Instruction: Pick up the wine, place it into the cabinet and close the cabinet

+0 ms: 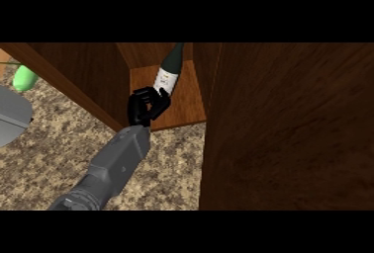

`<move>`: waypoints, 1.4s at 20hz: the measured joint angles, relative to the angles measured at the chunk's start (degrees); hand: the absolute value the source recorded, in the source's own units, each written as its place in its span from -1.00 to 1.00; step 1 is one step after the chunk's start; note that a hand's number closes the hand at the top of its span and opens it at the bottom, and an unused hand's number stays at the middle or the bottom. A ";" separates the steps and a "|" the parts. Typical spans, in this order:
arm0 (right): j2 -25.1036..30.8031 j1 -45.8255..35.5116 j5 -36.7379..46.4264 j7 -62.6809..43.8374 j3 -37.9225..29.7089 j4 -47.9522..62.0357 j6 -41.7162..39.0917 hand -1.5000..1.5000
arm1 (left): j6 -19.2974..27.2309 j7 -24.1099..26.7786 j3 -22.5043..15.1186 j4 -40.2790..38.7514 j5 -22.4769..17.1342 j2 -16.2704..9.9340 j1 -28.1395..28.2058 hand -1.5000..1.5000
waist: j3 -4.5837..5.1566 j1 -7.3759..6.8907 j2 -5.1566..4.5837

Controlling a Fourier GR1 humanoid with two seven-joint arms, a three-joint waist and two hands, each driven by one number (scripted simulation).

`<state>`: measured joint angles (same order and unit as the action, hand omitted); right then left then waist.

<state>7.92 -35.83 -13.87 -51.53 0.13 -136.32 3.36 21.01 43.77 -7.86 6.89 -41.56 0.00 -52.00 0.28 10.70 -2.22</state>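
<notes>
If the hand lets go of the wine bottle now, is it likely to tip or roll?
The wine bottle is tall, narrow and leaning, so it would probably tip. Its round body would likely roll on the cabinet shelf. The left hand curls round its lower end only.

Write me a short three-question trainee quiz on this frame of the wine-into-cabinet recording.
1. True or false: the wine bottle already sits over the cabinet shelf.
2. Which hand shows in the head view? A) left hand B) right hand C) both
3. Fill in: the green object lies at the view's ____ edge, on the counter.

Key:
1. True; the bottle is inside the open cabinet, neck pointing inward.
2. A; the left hand is curled round the bottle's lower end, and no right hand shows.
3. Left, beside the cabinet's left wall.
</notes>
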 measured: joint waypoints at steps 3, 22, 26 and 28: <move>-0.10 0.33 -0.33 0.41 -0.21 0.02 -0.16 -1.00 | 0.78 -0.58 -0.61 0.46 -0.68 -0.01 -0.79 1.00 | -0.02 -0.10 -0.03; 0.64 2.89 -0.82 2.05 -1.94 -0.11 -1.69 -1.00 | 6.75 -7.45 -1.00 -1.34 -3.15 0.00 -11.88 1.00 | -0.17 -1.62 -0.41; 0.84 3.45 -0.82 2.37 -2.28 -0.16 -2.01 -1.00 | 7.19 -9.30 -0.20 -2.27 -3.75 -0.01 -13.55 1.00 | -0.18 -1.70 -0.62; 1.04 3.53 -0.84 2.44 -2.77 -0.07 -2.08 -1.00 | 7.22 -9.96 0.03 -2.64 -3.85 0.00 -14.24 1.00 | -0.19 -2.04 -0.64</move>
<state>8.96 -32.29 -14.70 -49.09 -2.65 -136.39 1.28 28.23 33.80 -7.82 4.25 -45.42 0.00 -66.24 0.09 8.65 -2.86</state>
